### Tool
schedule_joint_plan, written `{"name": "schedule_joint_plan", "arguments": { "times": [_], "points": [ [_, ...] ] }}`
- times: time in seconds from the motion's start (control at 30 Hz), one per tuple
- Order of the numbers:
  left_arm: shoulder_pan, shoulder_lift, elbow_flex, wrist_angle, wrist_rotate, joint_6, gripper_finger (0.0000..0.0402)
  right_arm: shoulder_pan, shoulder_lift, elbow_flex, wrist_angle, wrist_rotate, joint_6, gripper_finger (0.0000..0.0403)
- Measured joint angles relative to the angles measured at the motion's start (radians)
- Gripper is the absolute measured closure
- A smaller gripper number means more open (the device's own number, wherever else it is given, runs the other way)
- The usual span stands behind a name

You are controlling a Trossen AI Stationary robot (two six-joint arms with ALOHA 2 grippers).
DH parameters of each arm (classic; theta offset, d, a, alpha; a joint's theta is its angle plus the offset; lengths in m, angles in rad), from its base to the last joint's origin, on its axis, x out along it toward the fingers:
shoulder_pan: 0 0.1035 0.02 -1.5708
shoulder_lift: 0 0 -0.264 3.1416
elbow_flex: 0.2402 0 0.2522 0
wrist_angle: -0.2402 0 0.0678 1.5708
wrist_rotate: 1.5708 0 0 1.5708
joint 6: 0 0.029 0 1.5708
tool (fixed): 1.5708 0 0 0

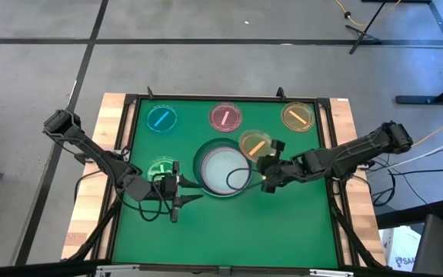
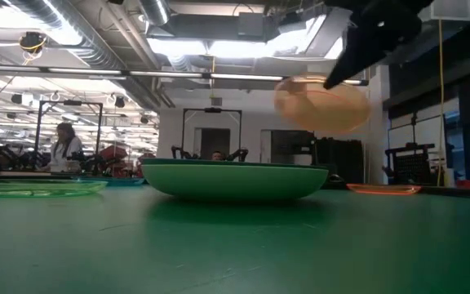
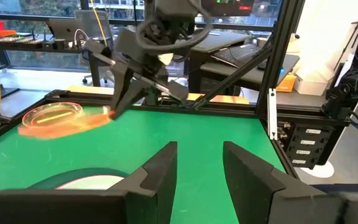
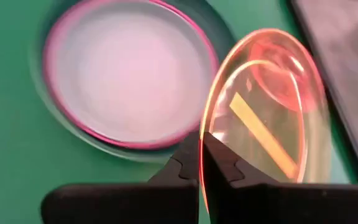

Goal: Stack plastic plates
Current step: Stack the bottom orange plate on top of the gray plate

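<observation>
1. Plate first: a small, round, see-through brown plastic plate (image 1: 254, 144) hangs in the air, tilted, beside the big stack.
2. The right gripper (image 1: 266, 174) pinches its thin rim tight.
3. It looks light and stiff, maybe slippery, so the rim is the best spot to hold.
4. The stack of large round plastic plates (image 1: 223, 169), pale one on top, sits mid-table.
5. Small blue (image 1: 161, 118), pink (image 1: 226, 117), amber (image 1: 298, 116) and green (image 1: 161, 168) plates lie around it.
6. The left gripper (image 1: 177, 197) waits open, holding nothing, near the green plate.

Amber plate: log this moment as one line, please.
right pincer: shut on amber plate, lifted beside large stack | left pincer: open, idle by green plate
</observation>
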Motion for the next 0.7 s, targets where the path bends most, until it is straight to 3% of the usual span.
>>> {"name": "schedule_joint_plan", "arguments": {
  "times": [0.37, 0.7],
  "points": [
    [0.0, 0.0, 0.0, 0.0, 0.0, -0.001, 0.0279, 0.0, 0.187, 0.0, 0.418, -0.275, -0.177, 0.0403],
    [-0.005, 0.0, 0.0, -0.009, 0.0, 0.001, 0.0279, -0.003, 0.321, 0.0, 0.497, -0.263, -0.145, 0.0396]
  ]
}}
